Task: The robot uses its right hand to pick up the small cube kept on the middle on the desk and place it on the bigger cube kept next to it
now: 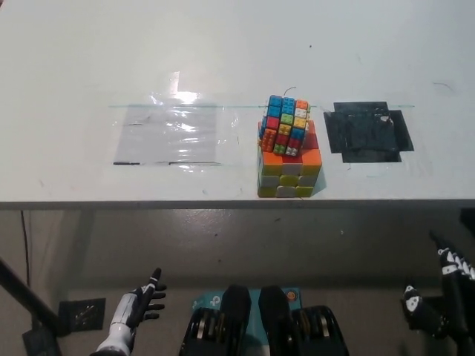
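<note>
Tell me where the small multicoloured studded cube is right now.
In the head view, the small multicoloured studded cube sits tilted on top of the bigger colourful cube, near the white desk's front edge, between a clear plastic sheet and a black patch.

A small multicoloured studded cube (285, 125) is sitting tilted on a bigger multicoloured puzzle cube (289, 173), near the front edge of a white desk (74, 59). A black square patch (369, 131) is lying right of them, a clear plastic sheet (174, 132) left.
</note>
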